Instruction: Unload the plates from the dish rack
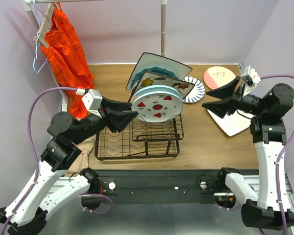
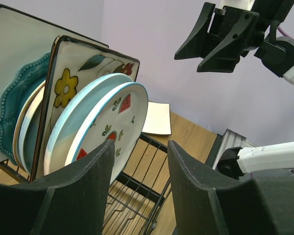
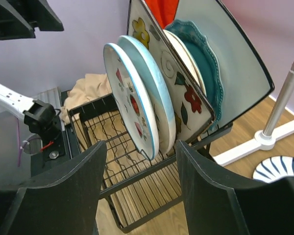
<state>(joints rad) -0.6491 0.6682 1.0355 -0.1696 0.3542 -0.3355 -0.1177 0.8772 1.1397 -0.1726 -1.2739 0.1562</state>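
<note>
- Left pincer (image 1: 133,109): jaws apart, fruit plate (image 1: 157,105) just ahead of its tips.
- Right pincer (image 1: 205,98): apart too, empty.
- Plates upright in rack (image 1: 137,142), between both pincers.

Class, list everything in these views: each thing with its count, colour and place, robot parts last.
rack: 1, black, mid-table
fruit plate: 1, red-printed white, rack front
blue plate: 1, pale blue, behind it
flower plate: 1, multicoloured, third in rack
cream plate: at least 1, cream, behind flower plate
teal plate: 1, dark teal, behind that
big plate: 1, white, rack rear
striped plate: 1, blue-white, table right of rack
pink plate: 1, pink, far right
flat plate: 1, white, table's right side
garment: 1, orange, hanging far left
cloth: 1, beige, left of rack
pole: 1, pale, behind rack
table: 1, brown wood
left tool: 1, black, open, left of fruit plate
right tool: 1, black, open, right of rack
</note>
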